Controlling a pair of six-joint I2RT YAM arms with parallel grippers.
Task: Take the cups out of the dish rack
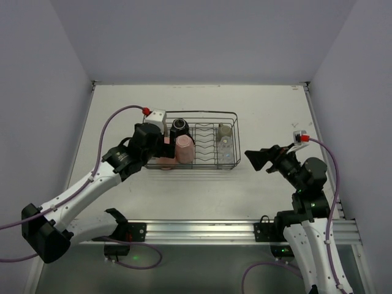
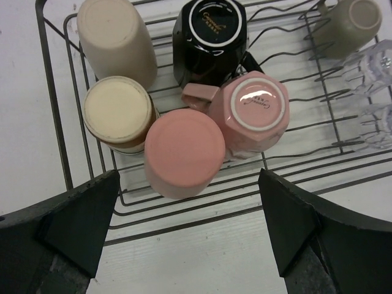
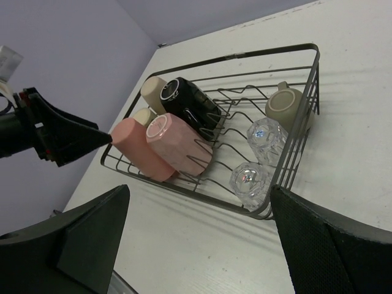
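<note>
The dish rack stands mid-table. In the left wrist view its left end holds a coral-pink tumbler, a pale pink mug, a black mug, a tan cup and a second cream-bottomed cup, all upside down. A grey-olive cup and two clear glasses sit at the right end. My left gripper is open above the rack's near left edge, just short of the coral tumbler. My right gripper is open and empty, to the right of the rack.
White tabletop with walls on three sides. A metal rail runs along the near edge between the arm bases. Purple cables loop from both arms.
</note>
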